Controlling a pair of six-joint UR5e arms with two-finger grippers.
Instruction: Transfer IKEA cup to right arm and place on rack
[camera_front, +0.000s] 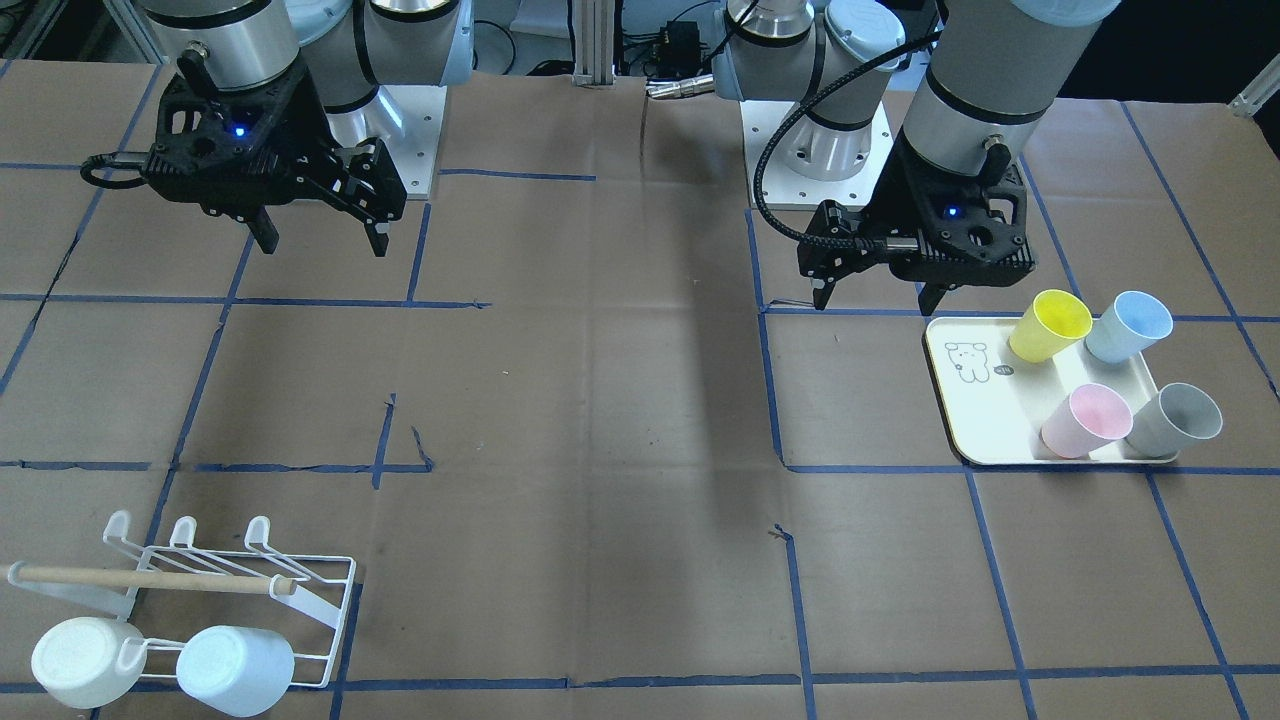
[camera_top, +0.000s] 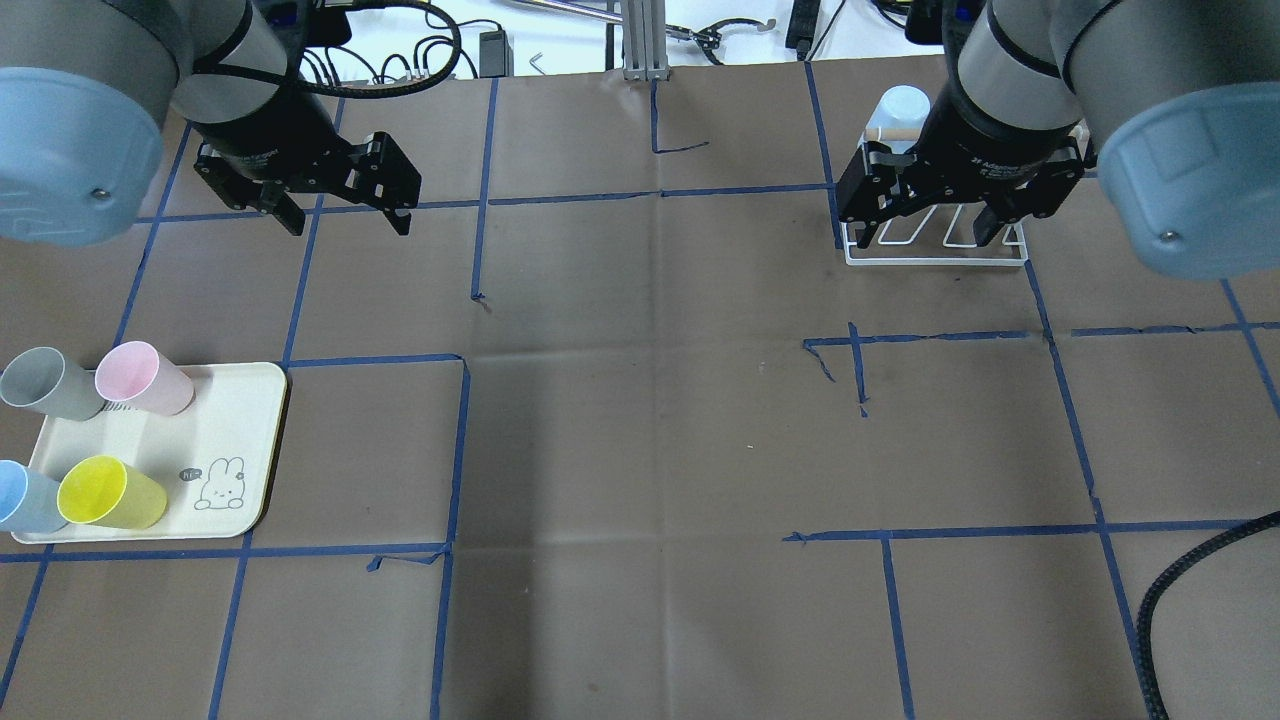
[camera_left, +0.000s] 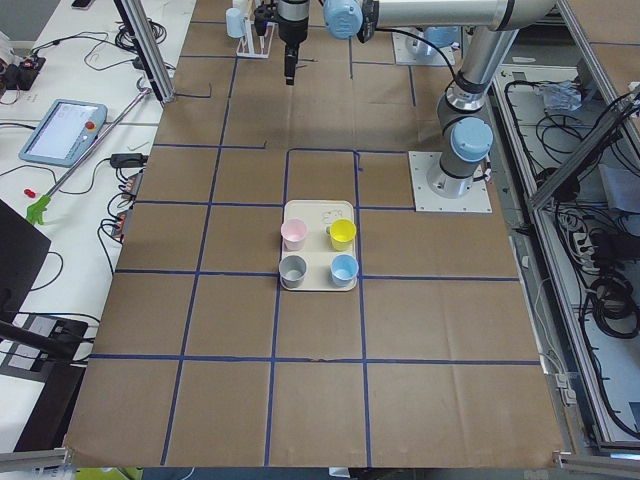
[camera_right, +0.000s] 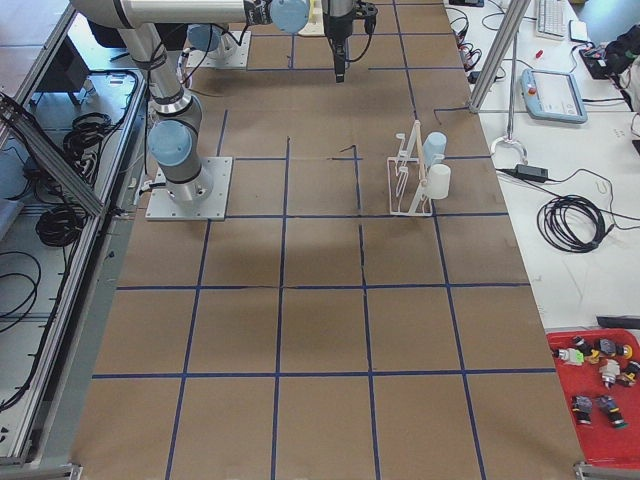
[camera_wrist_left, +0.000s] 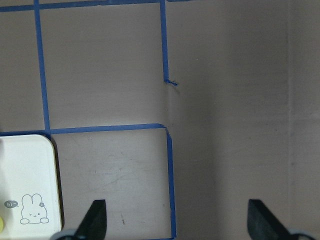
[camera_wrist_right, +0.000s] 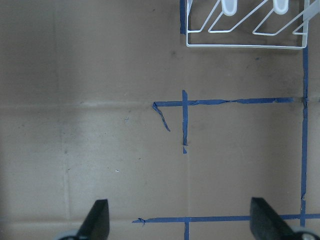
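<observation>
Left hand (camera_front: 877, 297), right hand (camera_front: 324, 243) released, empty. Cups (camera_front: 1050, 325) crowd the tray (camera_front: 975, 420): a grab may topple a neighbour. Rack (camera_front: 330, 600) holds two; placing may bump them.

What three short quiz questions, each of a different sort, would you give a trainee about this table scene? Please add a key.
1. Multiple choice: how many cups stand on the cream tray? A) two B) four C) six
2. True or false: the left gripper and the right gripper are both open and empty.
3. Fill in the blank: the rack already bears ___ pale cups.

Key: 1 B; 2 true; 3 two.
</observation>
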